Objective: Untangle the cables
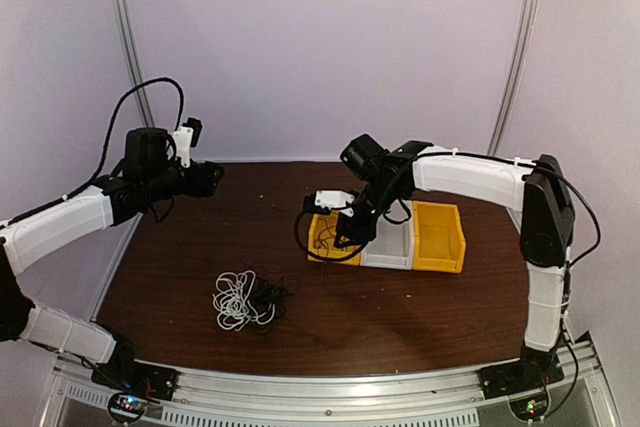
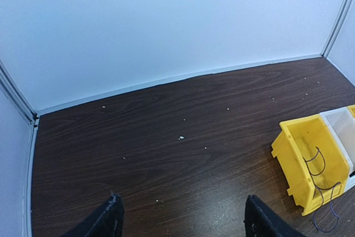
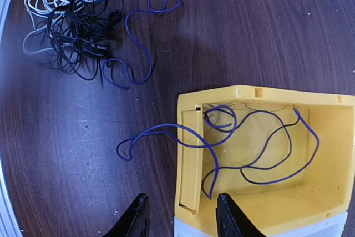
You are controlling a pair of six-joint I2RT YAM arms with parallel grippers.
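finds right jaws released, empty, above blue cable in yellow bin; notes tail trailing over wall toward tangle on surface; left jaws released, farther off.

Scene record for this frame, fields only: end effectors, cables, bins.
left end effector: open, empty, held above the table, away from the cables
right end effector: open, empty, over the left yellow bin
blue cable: mostly inside left yellow bin, one end draped over its wall onto the table
tangle: white and black cables bunched on table, left of bins
second blue cable: loose loops at tangle's edge
bins: row of three: left yellow bin, white bin, right yellow bin
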